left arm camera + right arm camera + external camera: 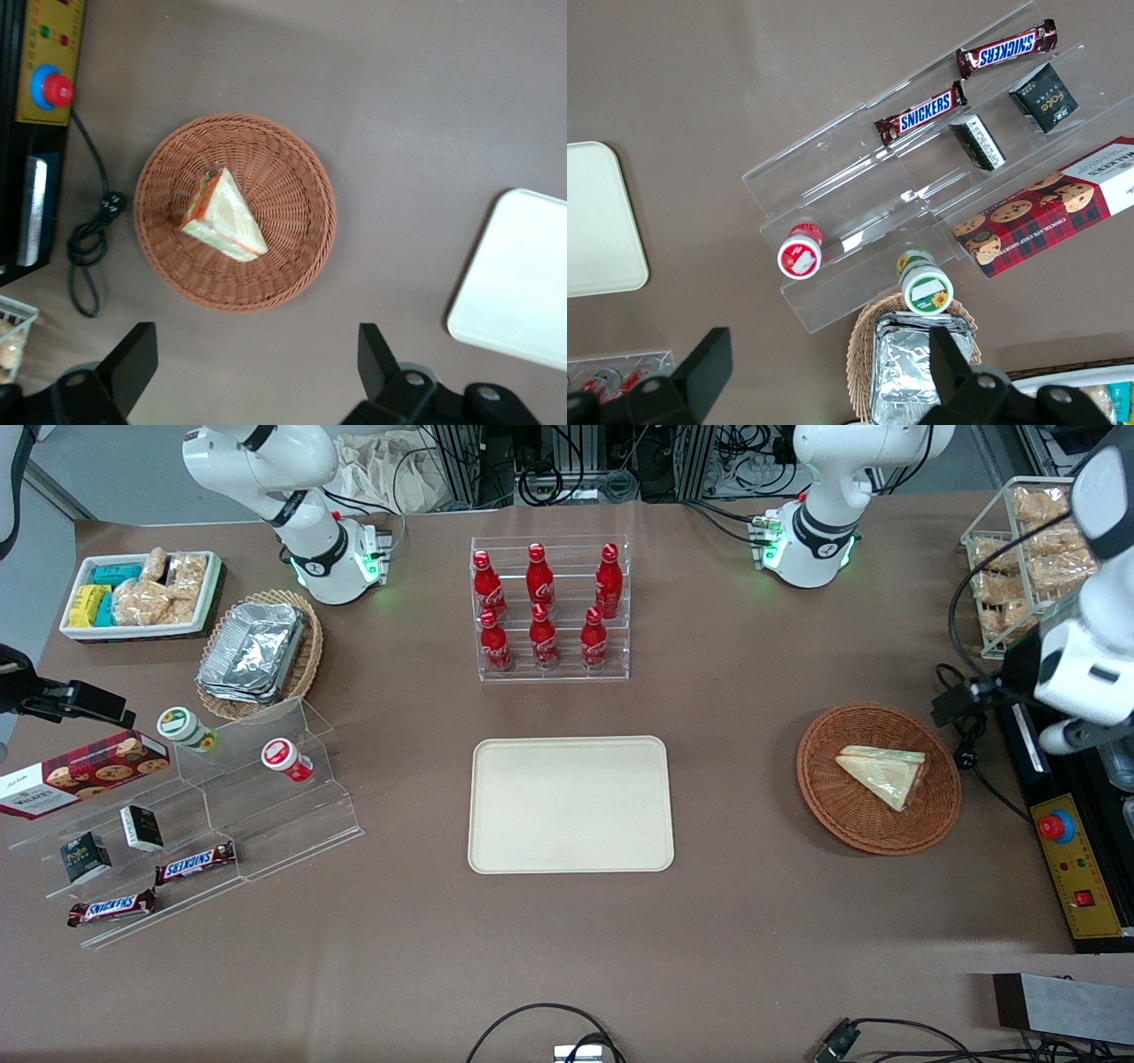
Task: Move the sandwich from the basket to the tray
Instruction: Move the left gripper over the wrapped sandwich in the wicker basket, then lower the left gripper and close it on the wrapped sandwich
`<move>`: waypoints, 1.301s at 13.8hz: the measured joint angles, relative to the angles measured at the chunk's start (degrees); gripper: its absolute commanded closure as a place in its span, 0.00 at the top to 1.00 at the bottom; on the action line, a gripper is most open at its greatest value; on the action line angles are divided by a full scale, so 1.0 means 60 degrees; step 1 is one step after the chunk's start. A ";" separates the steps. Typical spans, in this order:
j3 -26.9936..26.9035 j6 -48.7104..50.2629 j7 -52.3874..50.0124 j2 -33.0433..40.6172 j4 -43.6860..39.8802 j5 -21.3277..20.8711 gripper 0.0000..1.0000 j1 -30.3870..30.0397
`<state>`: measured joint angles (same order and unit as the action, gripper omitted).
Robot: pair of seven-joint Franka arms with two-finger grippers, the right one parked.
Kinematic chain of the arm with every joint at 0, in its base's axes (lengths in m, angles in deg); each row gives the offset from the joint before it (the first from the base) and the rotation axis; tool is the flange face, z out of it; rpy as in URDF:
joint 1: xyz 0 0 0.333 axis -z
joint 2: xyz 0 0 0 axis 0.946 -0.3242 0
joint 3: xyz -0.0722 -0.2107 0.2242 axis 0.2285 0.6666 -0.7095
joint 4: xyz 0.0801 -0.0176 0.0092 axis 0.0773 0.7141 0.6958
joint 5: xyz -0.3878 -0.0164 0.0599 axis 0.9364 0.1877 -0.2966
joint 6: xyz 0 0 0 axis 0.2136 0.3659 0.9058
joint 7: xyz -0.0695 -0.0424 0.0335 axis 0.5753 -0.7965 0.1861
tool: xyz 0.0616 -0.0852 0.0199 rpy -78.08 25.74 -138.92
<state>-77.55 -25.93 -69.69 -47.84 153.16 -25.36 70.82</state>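
Even, bright overhead light fills the table (762, 921) — shadows are short and soft, a faint rim beneath the basket (833, 815) and tray (496, 850). The tray (523, 292) washes out nearly white in the left wrist view. The gripper (257, 363) hangs above the table, its fingers (133, 359) dark and slightly soft — the foil containers (252, 646) glint.

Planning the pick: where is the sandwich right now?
The sandwich lies in the basket toward the working arm's end, beside the tray; the open gripper hangs above the basket.
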 measured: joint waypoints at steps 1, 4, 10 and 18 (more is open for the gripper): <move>-0.0024 -0.0621 -0.0236 -0.0057 0.0462 0.0001 1.00 -0.0022; -0.0134 -0.2740 -0.0922 0.0045 0.2216 0.0010 1.00 -0.0201; -0.0146 -0.6151 -0.2047 0.0379 0.4908 0.0152 1.00 -0.0370; -0.0190 -0.8703 -0.2413 0.0357 0.6856 0.0877 1.00 -0.1229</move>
<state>-78.69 -78.15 -84.17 -45.70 194.30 -20.10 63.44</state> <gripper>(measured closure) 0.000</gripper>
